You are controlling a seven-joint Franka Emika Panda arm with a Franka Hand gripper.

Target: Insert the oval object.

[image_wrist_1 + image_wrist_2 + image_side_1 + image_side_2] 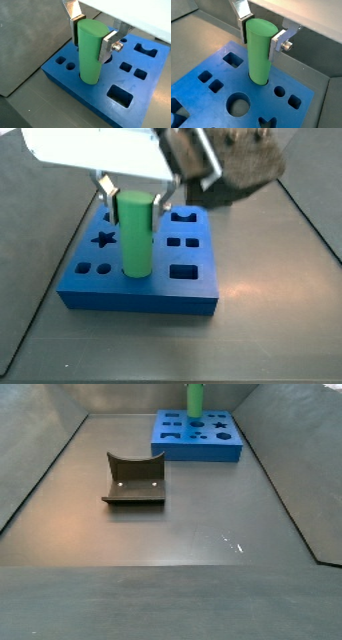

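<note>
The oval object point(90, 50) is a bright green peg, standing upright. My gripper point(91, 32) is shut on its upper part, a dark pad pressed on each side, as both wrist views show point(260, 32). The peg's lower end point(259, 77) sits at an opening near the middle of one edge of the blue block point(191, 92); I cannot tell how deep it goes. In a side view the gripper point(134, 196) holds the peg point(135, 238) over the block point(134, 300). In a side view the peg point(195, 399) stands on the block point(201, 452) at the far end; the gripper is cut off there.
The block's top has several holes of different shapes, among them a star point(106, 239), a round one point(238, 106) and a square one point(121, 95). A dark olive-brown block with a curved notch point(135, 481) lies on the grey floor. Sloping grey walls point(40, 474) bound the floor.
</note>
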